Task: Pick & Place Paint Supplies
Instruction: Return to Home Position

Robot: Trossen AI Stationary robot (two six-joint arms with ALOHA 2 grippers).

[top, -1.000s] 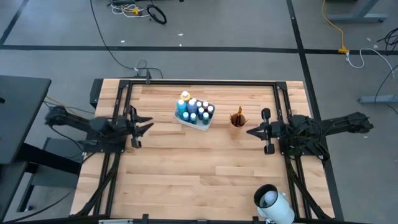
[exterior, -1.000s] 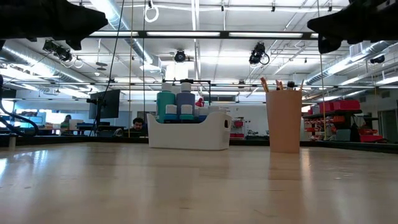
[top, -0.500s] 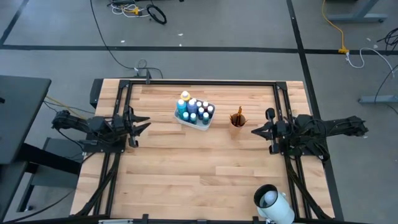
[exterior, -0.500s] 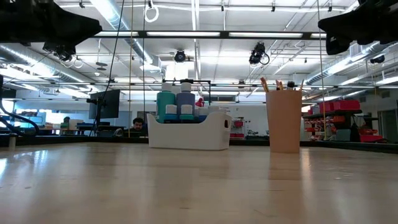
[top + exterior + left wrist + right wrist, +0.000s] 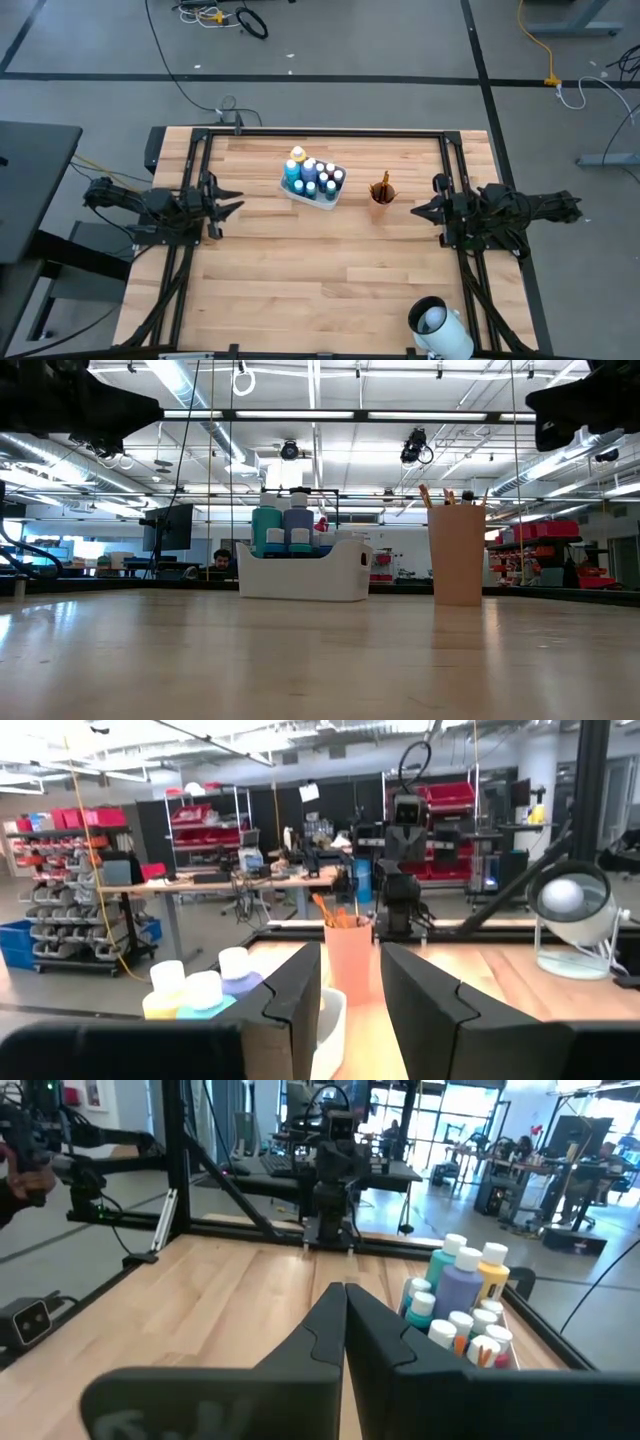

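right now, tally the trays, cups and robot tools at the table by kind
white tray: 1, holding the paint bottles
orange cup: 1, holding the paintbrushes
tools: 2, left tool open, right tool shut, one at each side of the table
total: 4

The tabletop is pale wood planks, smooth with a soft sheen. The tray is white matt plastic; the cup is matt orange-brown. The bottles look like smooth plastic. The left pincer and right pincer are dark and matt.
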